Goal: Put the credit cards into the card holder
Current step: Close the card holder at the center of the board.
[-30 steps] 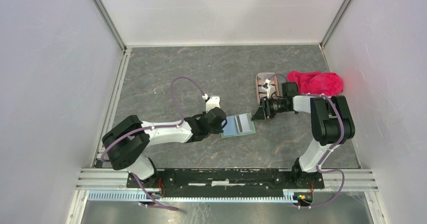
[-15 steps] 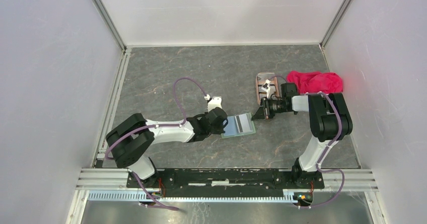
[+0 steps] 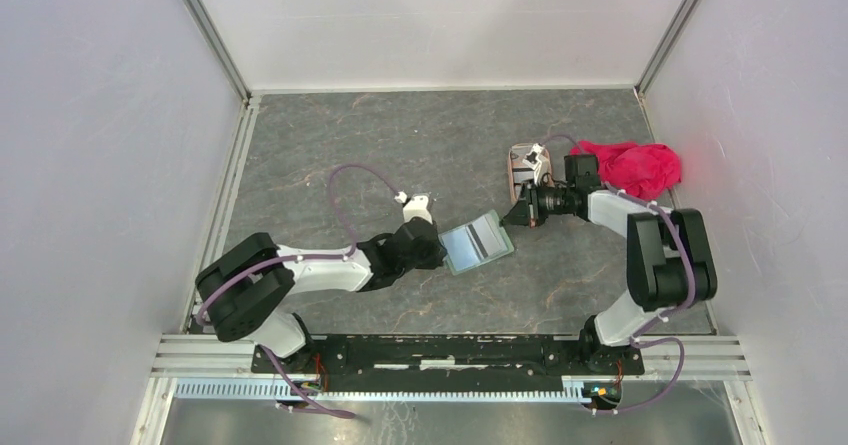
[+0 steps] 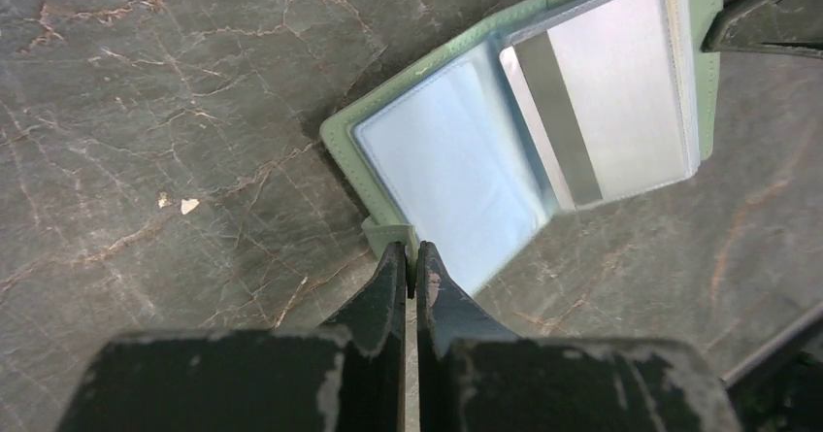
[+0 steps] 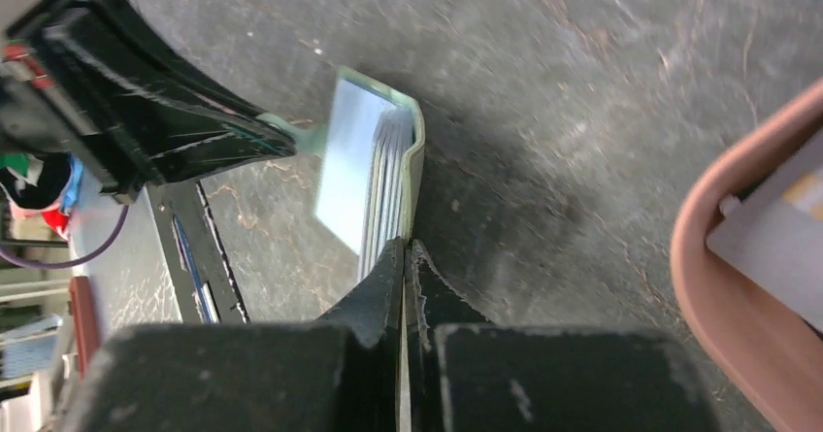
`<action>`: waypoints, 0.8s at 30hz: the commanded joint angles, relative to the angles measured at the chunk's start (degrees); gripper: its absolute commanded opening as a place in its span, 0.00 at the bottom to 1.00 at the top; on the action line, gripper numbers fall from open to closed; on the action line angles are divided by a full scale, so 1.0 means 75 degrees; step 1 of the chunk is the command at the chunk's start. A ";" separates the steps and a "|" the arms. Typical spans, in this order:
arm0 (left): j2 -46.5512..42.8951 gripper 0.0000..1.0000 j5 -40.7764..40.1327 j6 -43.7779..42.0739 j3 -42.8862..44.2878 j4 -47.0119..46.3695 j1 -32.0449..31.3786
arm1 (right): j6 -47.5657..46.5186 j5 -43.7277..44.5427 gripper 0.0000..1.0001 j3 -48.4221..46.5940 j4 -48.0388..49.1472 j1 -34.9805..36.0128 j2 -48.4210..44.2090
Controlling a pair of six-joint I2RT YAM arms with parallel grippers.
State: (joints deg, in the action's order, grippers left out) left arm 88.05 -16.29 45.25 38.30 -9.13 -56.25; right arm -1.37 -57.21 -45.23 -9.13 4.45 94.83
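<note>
The holder (image 3: 478,244) sits open near the middle of the bench (image 3: 400,145), with the left fingers (image 4: 393,286) shut on its left tab and the right fingers (image 5: 383,286) pinched shut on its opposite edge; uneven pulling could slip either thin grip, spilling the card (image 4: 602,92) inside

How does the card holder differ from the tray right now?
The card holder is sage green, flat and open like a book; the tray is pinkish-brown with a raised rim. The left gripper and right gripper are shut on the card holder's opposite edges; nothing grips the tray, beside the red cloth. The card holder's striped card sits sleeved; the tray's cards lie loose. Both hold cards.
</note>
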 commanded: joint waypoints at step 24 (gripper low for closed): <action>-0.1159 0.02 0.0304 0.1100 -0.2060 -0.2466 0.0643 | 0.0147 0.0487 0.22 -0.1123 0.0024 0.3635 0.0718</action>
State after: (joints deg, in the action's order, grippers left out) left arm 81.17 -11.94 51.20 24.12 -24.03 -51.96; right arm -0.56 -50.63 -53.32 -10.35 29.93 98.30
